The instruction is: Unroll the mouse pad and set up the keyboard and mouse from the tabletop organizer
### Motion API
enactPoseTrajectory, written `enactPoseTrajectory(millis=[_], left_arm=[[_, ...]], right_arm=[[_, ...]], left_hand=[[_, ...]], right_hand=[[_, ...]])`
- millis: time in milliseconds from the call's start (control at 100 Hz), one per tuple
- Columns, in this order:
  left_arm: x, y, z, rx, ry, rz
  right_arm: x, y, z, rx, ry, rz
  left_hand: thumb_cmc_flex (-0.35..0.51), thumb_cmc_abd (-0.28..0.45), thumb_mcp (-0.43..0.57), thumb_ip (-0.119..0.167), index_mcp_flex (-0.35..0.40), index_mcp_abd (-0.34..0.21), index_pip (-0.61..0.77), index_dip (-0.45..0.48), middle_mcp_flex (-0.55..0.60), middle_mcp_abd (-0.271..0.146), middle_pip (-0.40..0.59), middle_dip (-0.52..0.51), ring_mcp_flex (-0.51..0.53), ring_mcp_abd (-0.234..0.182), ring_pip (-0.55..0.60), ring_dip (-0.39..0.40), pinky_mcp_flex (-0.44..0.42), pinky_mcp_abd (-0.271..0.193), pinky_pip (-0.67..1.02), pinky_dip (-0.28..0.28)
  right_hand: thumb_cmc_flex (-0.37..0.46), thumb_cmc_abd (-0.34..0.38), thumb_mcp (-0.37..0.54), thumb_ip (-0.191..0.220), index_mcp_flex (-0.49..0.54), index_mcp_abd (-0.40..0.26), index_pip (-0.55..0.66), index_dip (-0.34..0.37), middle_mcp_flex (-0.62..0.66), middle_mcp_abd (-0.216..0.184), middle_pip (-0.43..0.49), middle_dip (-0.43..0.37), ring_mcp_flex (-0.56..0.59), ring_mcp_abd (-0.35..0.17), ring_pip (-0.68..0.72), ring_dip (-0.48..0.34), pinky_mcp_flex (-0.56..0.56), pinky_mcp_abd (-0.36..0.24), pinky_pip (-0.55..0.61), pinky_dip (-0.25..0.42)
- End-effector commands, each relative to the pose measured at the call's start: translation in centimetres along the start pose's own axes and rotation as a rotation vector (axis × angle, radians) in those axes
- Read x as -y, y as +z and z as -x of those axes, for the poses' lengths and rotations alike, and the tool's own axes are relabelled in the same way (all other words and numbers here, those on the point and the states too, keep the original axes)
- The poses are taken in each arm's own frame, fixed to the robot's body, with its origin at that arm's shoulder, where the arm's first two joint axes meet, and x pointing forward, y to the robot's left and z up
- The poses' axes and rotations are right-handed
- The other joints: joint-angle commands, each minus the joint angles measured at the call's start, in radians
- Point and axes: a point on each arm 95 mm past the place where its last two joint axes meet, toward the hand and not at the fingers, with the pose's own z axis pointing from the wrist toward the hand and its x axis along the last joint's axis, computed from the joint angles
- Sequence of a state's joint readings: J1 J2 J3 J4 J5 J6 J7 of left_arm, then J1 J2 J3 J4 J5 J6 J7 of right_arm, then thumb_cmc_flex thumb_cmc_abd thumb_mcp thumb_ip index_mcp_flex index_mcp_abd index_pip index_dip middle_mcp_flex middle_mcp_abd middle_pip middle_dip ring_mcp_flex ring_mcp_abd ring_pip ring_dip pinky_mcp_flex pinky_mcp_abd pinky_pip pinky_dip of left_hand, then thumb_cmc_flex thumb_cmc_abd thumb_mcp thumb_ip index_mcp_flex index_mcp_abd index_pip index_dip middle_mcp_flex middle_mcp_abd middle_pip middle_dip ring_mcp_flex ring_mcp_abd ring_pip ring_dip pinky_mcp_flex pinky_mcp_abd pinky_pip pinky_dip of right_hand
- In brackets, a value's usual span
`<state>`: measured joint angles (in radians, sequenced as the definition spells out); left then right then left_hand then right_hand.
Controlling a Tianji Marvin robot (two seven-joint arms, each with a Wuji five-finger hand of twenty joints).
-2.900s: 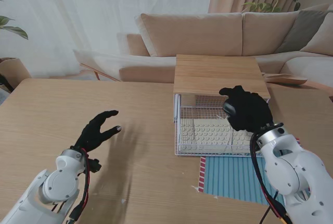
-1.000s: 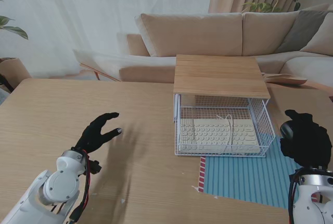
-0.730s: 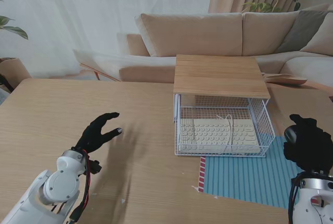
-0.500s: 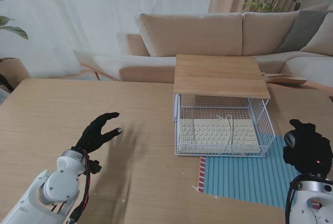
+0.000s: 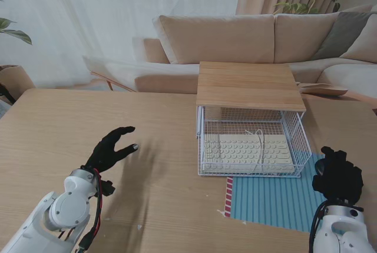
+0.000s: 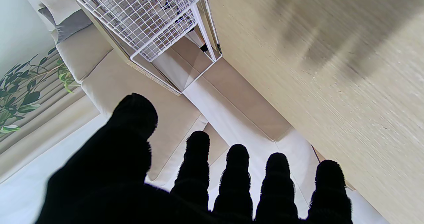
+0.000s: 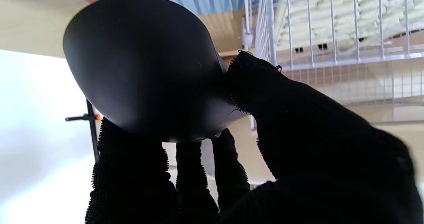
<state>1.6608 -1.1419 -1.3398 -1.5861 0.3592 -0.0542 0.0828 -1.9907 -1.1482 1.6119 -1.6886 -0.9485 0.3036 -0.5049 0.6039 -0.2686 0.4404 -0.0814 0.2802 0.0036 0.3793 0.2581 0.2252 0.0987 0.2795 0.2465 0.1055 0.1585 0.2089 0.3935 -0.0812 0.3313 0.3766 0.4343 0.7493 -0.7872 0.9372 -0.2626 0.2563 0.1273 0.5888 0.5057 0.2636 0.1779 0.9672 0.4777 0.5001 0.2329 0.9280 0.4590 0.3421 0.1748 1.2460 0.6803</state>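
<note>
A blue striped mouse pad [image 5: 274, 201] lies unrolled in front of the white wire organizer [image 5: 253, 147], its red-striped edge toward my left. A white keyboard [image 5: 247, 152] with a thin cable lies inside the organizer under the wooden top [image 5: 250, 85]. My right hand [image 5: 337, 177] hovers over the pad's right end, shut on a black mouse [image 7: 142, 68]; thumb and fingers wrap it in the right wrist view. In the stand view the hand hides most of the mouse. My left hand [image 5: 111, 149] is open, fingers spread, over bare table far left of the organizer.
The wooden table [image 5: 70, 123] stretches wide to the left. A beige sofa [image 5: 235, 38] stands behind the table's far edge. The organizer's wire wall [image 6: 145, 22] shows in the left wrist view, beyond my open fingers [image 6: 235, 181].
My right hand has carried the mouse out of the organizer to the right, then nearer to me and lower over the pad's right end. The left hand has not moved.
</note>
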Motion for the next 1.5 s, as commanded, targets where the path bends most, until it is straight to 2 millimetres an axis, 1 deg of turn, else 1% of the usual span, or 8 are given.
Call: enactPoseTrajectory(millis=[0,580,790,1110,1210,1300,1390,1490], left_arm=[[-0.2,0.0,-0.1,-0.002,-0.005,0.012],[-0.3,0.1,-0.1,-0.002,-0.004,0.015],[-0.3,0.1,-0.1,0.003,-0.013,0.014],[-0.2,0.2,-0.1,0.001,-0.012,0.012],[-0.2,0.2,-0.1,0.0,-0.011,0.012],[-0.2,0.2,0.0,0.0,-0.011,0.012],[-0.2,0.2,0.0,0.0,-0.01,0.012],[-0.2,0.2,0.0,0.001,-0.011,0.009]], right_arm=[[0.9,-0.4,-0.1,0.022,-0.01,-0.041],[4.3,0.0,-0.8,0.082,0.008,-0.194],[4.7,-0.1,-0.8,0.089,-0.001,-0.22],[5.1,-0.4,-0.5,0.108,-0.005,-0.275],[5.3,-0.5,-0.5,0.114,0.001,-0.291],[5.4,-0.6,-0.4,0.113,-0.008,-0.3],[5.4,-0.7,-0.4,0.112,-0.013,-0.312],[5.3,-0.9,-0.5,0.115,-0.017,-0.317]], left_hand=[[-0.004,-0.01,0.008,0.034,-0.002,-0.002,-0.013,-0.009,-0.024,0.015,-0.015,-0.014,-0.037,-0.003,-0.021,0.015,-0.011,0.006,-0.038,0.017],[-0.004,-0.009,0.006,0.034,-0.002,-0.002,-0.013,-0.009,-0.025,0.015,-0.016,-0.015,-0.037,-0.004,-0.022,0.015,-0.011,0.007,-0.039,0.019],[-0.004,-0.009,0.006,0.034,-0.001,-0.002,-0.013,-0.009,-0.025,0.015,-0.015,-0.014,-0.037,-0.004,-0.021,0.015,-0.011,0.006,-0.04,0.02],[-0.003,-0.01,0.006,0.034,-0.001,-0.001,-0.013,-0.009,-0.025,0.015,-0.016,-0.014,-0.037,-0.005,-0.021,0.015,-0.011,0.006,-0.04,0.02],[-0.002,-0.01,0.007,0.034,-0.001,-0.001,-0.014,-0.009,-0.025,0.016,-0.016,-0.014,-0.037,-0.006,-0.021,0.014,-0.011,0.007,-0.04,0.02],[-0.002,-0.01,0.007,0.035,-0.001,-0.001,-0.014,-0.009,-0.024,0.016,-0.016,-0.014,-0.037,-0.005,-0.021,0.014,-0.011,0.006,-0.04,0.021],[-0.002,-0.009,0.007,0.034,-0.005,-0.002,-0.015,-0.01,-0.026,0.016,-0.018,-0.016,-0.037,-0.005,-0.021,0.015,-0.011,0.006,-0.04,0.021],[-0.002,-0.01,0.008,0.035,-0.007,-0.002,-0.014,-0.009,-0.027,0.016,-0.023,-0.018,-0.038,-0.004,-0.022,0.014,-0.011,0.006,-0.04,0.021]], right_hand=[[0.206,0.062,0.22,0.041,-0.01,0.033,-0.008,-0.014,0.026,0.017,0.038,0.011,0.154,-0.071,0.279,0.045,-0.007,-0.081,0.049,0.032],[0.178,0.099,0.186,0.059,-0.033,0.029,-0.006,-0.015,0.007,0.005,0.04,0.007,0.129,-0.071,0.268,0.044,-0.032,-0.084,0.04,0.025],[0.144,0.143,0.146,0.096,-0.06,0.025,-0.01,-0.016,-0.019,-0.008,0.036,0.0,0.097,-0.077,0.226,0.054,-0.063,-0.08,0.01,0.006],[0.105,0.194,0.116,0.128,-0.105,-0.004,-0.01,-0.008,-0.067,-0.03,0.025,-0.009,0.035,-0.082,0.171,0.063,-0.116,-0.075,-0.028,-0.017],[0.059,0.259,0.061,0.212,-0.143,-0.021,-0.028,-0.005,-0.104,-0.04,-0.001,-0.034,-0.023,-0.094,0.112,0.101,-0.167,-0.075,-0.056,-0.027],[0.018,0.275,0.004,0.206,-0.172,-0.053,-0.048,0.005,-0.107,-0.063,-0.072,-0.08,-0.094,-0.085,0.051,0.099,-0.233,-0.074,-0.093,-0.021],[-0.022,0.279,-0.039,0.197,-0.181,-0.07,-0.073,0.015,-0.101,-0.072,-0.161,-0.121,-0.143,-0.078,-0.034,0.063,-0.272,-0.068,-0.148,-0.017],[-0.056,0.277,-0.063,0.189,-0.183,-0.08,-0.092,0.025,-0.099,-0.074,-0.211,-0.139,-0.169,-0.077,-0.08,0.041,-0.288,-0.068,-0.175,-0.01]])
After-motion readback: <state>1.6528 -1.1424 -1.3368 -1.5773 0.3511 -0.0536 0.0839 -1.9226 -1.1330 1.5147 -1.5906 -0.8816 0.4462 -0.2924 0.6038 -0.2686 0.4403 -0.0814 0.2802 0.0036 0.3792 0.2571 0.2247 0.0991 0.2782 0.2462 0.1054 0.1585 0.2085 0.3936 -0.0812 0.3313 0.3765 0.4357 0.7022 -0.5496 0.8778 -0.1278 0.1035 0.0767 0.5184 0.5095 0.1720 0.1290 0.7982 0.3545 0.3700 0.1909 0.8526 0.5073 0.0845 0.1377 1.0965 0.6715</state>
